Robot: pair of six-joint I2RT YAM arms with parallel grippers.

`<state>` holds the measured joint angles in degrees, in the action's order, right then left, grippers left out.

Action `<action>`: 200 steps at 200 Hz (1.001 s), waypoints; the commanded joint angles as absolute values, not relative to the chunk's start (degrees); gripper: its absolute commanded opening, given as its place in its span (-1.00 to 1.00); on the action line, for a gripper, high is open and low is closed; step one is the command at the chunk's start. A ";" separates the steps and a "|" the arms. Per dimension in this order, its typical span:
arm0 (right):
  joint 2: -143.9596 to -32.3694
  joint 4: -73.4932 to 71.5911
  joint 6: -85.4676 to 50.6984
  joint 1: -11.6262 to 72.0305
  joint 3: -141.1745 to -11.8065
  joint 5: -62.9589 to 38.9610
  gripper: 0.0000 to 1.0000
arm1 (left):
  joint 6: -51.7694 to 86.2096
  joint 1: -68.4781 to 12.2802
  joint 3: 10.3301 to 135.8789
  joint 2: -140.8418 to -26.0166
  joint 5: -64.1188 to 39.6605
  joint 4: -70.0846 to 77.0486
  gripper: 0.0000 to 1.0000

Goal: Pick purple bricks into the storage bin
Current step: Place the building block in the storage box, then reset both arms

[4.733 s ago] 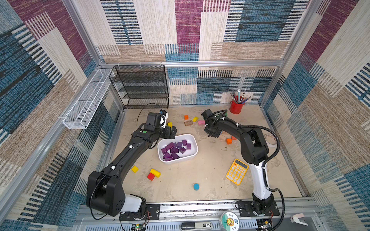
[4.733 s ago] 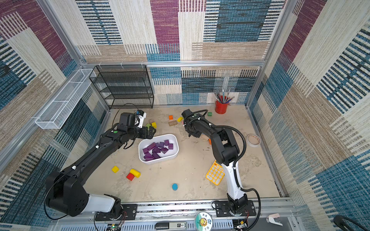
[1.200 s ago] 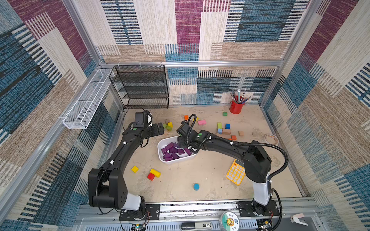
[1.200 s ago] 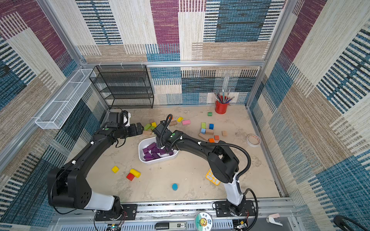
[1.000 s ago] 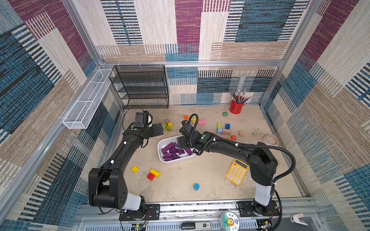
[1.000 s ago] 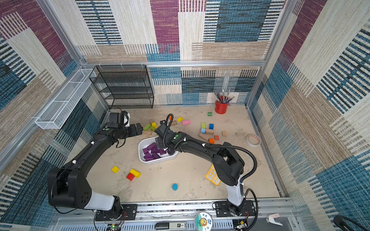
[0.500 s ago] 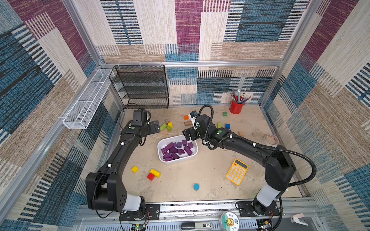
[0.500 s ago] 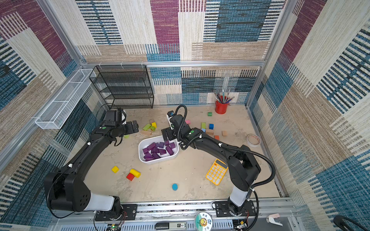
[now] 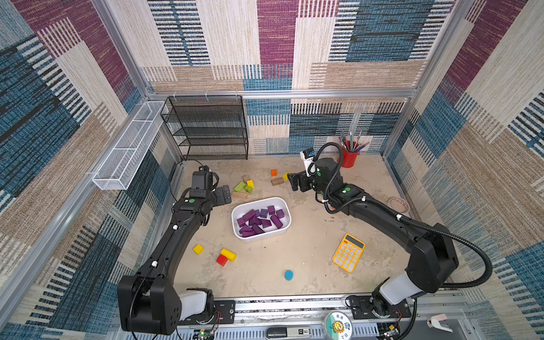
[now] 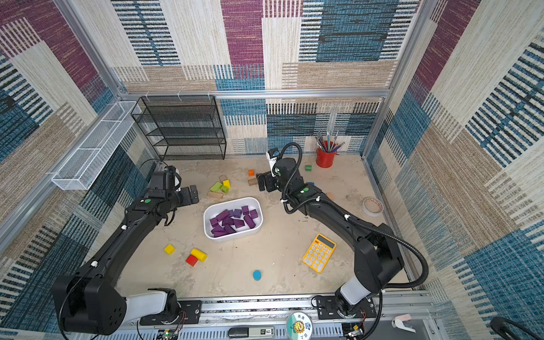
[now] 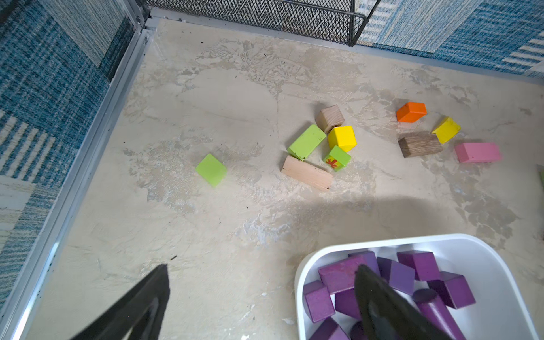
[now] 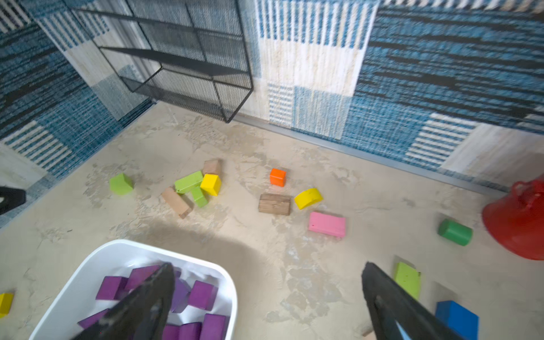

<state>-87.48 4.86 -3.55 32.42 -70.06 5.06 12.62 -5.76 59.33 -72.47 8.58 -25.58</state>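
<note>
1. Bricks first: the purple bricks [image 9: 260, 219] lie heaped inside the storage bin [image 9: 266, 236]. The bin sits near the middle of the bench [image 9: 309, 265], with its long axis running roughly from the left edge toward the right edge.
2. No purple piece shows loose on the bench in any view. The blocks scattered toward the far edge are green, yellow, orange and bare wood, plus a pink block [image 12: 326, 224]. The arms hide part of the surface, so a stray brick beneath them cannot be ruled out.
3. The left tool [image 9: 225, 194] has its jaws wide apart with nothing between them. It hovers just beside the bin's far-left corner, so the bricks lie to its right and toward the near edge.
4. The right tool [image 9: 295, 182] also has its jaws apart and empty. It stands off the bin's far-right corner, nearer the far edge, so the bricks lie to its left and toward the near edge.
5. The left tool looks slightly closer to the bin, and neither tool is over the bricks.
6. The sorting appears finished or nearly so. Any coming move turns on whether a brick lies hidden outside the bin.
</note>
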 commanded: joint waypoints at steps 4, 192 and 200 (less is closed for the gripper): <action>-82.78 -1.96 -1.16 30.05 -65.77 6.33 0.99 | 10.42 -5.72 56.39 -70.71 10.62 -19.92 0.98; -63.81 -38.90 3.98 13.08 -23.33 10.46 0.99 | 6.46 -2.25 31.36 -71.38 11.02 18.71 0.98; -63.73 -39.60 3.75 12.69 -22.44 10.46 0.99 | 6.42 -2.20 30.89 -71.87 10.84 20.13 0.98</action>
